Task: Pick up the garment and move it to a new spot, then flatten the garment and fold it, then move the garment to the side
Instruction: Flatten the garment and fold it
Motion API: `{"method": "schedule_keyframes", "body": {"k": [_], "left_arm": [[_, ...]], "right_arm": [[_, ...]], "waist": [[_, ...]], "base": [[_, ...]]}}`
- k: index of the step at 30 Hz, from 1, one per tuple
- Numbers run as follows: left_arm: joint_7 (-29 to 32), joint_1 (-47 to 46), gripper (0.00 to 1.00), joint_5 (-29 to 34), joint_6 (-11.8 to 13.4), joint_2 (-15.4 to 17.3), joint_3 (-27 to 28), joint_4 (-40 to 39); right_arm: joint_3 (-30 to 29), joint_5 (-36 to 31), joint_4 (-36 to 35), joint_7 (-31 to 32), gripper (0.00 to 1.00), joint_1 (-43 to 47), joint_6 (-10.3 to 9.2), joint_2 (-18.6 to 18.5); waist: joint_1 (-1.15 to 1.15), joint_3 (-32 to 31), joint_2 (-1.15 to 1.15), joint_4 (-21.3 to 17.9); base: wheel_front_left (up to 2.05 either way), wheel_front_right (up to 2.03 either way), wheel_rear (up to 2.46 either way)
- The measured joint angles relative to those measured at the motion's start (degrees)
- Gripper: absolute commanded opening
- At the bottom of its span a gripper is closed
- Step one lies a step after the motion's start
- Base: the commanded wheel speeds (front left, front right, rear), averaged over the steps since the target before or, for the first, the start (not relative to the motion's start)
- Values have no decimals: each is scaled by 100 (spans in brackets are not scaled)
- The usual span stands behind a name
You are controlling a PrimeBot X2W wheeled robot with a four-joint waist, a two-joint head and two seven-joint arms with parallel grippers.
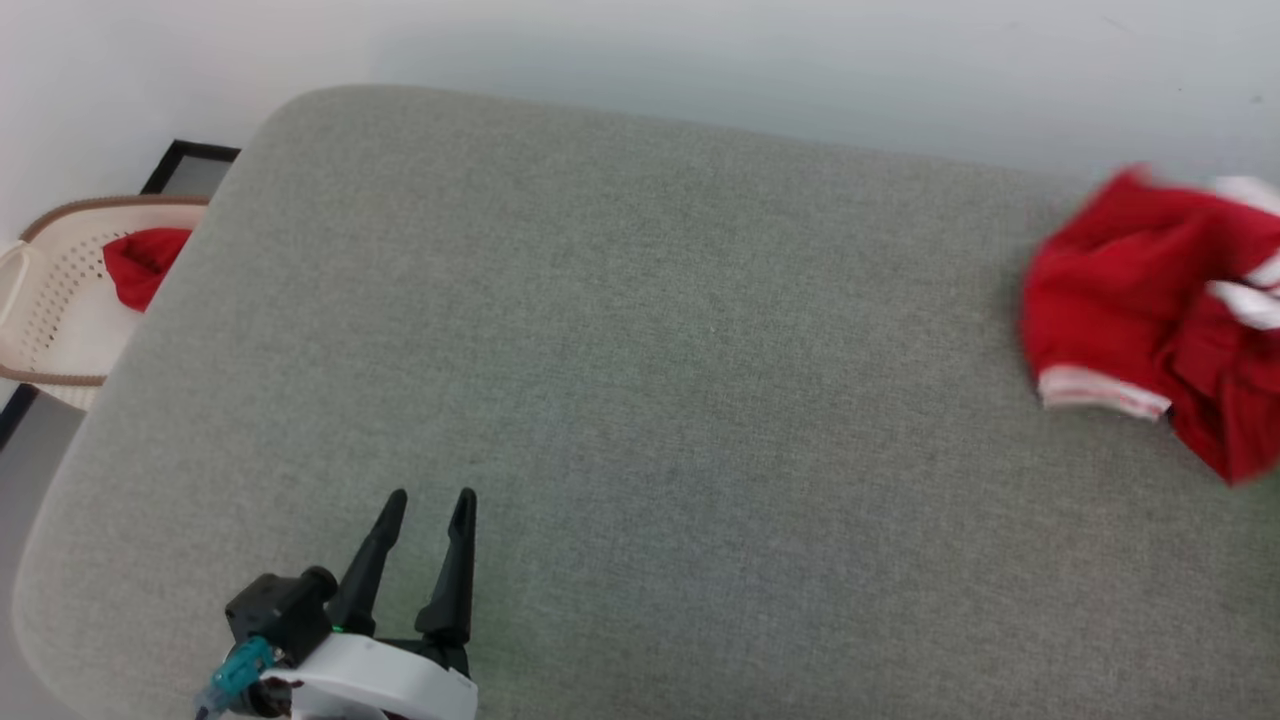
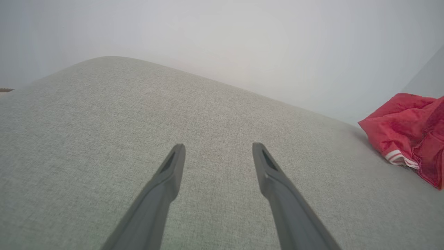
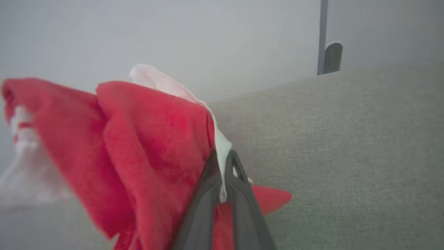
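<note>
Red jersey fabric, the garment [image 1: 1150,310], is sitting bunched and blurred at the far right of the grey woven cushion [image 1: 640,350] in the head view. White sleeve cloth and a red-and-white striped cuff are showing, and any print is lying hidden in the folds. In the right wrist view, the right gripper [image 3: 223,163] is pinching a white edge of the garment between its closed dark fingers, with red cloth billowing to their left. The left gripper [image 1: 432,497] is hovering over bare cushion near the front left, fingers spread and holding nothing. Beside the cushion's left edge, a cream perforated basket [image 1: 50,300] with a brown rim is holding another red cloth [image 1: 140,265].
</note>
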Motion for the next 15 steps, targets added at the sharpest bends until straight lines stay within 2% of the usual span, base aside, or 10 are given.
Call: {"method": "schedule_keyframes", "body": {"k": [4, 7, 11, 12, 14, 15], "left_arm": [[0, 1, 100, -40, 1, 30, -45, 1], [0, -1, 100, -48, 1, 47, -35, -9], [0, -9, 100, -57, 0, 76, 0, -9], [0, -12, 100, -57, 0, 79, -1, -7], [0, -28, 100, -66, 1, 104, -15, -4], [0, -41, 100, -97, 0, 131, -40, -9]], "right_arm": [[-338, 89, 909, -322, 0, 43, 0, 531], [-368, 121, 954, -405, 0, 48, 0, 873], [-426, 83, 943, -538, 0, 62, 0, 967], [-421, 55, 925, -567, 22, 70, 0, 987], [-399, -38, 861, -659, 100, 99, 0, 1013], [-383, -121, 815, -723, 100, 126, 0, 1006]], "waist": [[0, 38, 0, 14], [0, 81, 0, 4], [0, 110, 0, -52], [0, 109, 0, -71], [0, 97, 0, -114], [0, 85, 0, -137]], "base": [[0, 0, 0], [0, 0, 0], [0, 0, 0], [0, 0, 0], [0, 0, 0], [0, 0, 0]]}}
